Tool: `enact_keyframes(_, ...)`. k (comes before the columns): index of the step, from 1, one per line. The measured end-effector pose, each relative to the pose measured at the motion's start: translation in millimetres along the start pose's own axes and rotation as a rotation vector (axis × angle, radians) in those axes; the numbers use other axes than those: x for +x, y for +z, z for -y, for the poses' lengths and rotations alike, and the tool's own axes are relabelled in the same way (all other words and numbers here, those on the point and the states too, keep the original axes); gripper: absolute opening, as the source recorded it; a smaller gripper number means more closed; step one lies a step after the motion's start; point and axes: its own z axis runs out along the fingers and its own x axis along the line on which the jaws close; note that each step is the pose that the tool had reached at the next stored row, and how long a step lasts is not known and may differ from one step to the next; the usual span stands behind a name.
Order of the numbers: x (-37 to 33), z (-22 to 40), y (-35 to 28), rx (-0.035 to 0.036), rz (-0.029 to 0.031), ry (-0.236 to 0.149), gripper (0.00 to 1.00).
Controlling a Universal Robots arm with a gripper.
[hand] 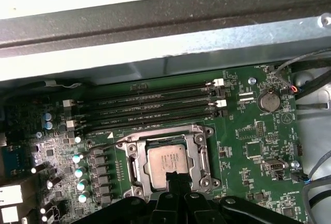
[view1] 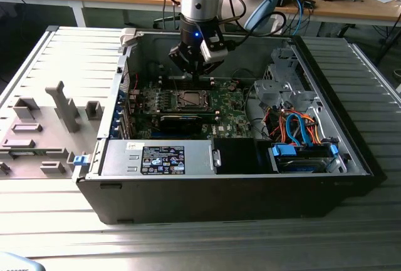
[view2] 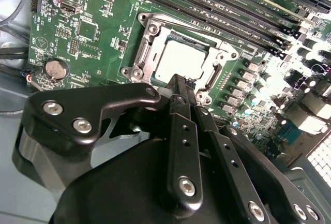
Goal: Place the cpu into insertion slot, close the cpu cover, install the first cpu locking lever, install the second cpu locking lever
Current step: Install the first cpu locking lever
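Hovering over the open computer case [view1: 351,158] in the exterior view, the gripper [view1: 195,67] is hanging just above the insertion slot [view1: 190,99] on the green board [view1: 232,117].

In the second wrist view, the fingers [view2: 181,131] are lying pressed together, pinching nothing, their tips reaching the edge of the cpu cover [view2: 150,53]; the cpu [view2: 178,61] is sitting seated inside it.

In the first wrist view, the cover is lying flat around the chip. Pressing squarely, without sliding across the chip, is probably what matters.
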Motion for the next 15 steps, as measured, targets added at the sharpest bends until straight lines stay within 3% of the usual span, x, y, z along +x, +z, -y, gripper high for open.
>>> enact_keyframes(15, 0.0, 0.0, 0.1, -0.0008, 0.0009, -0.036, 0.11)
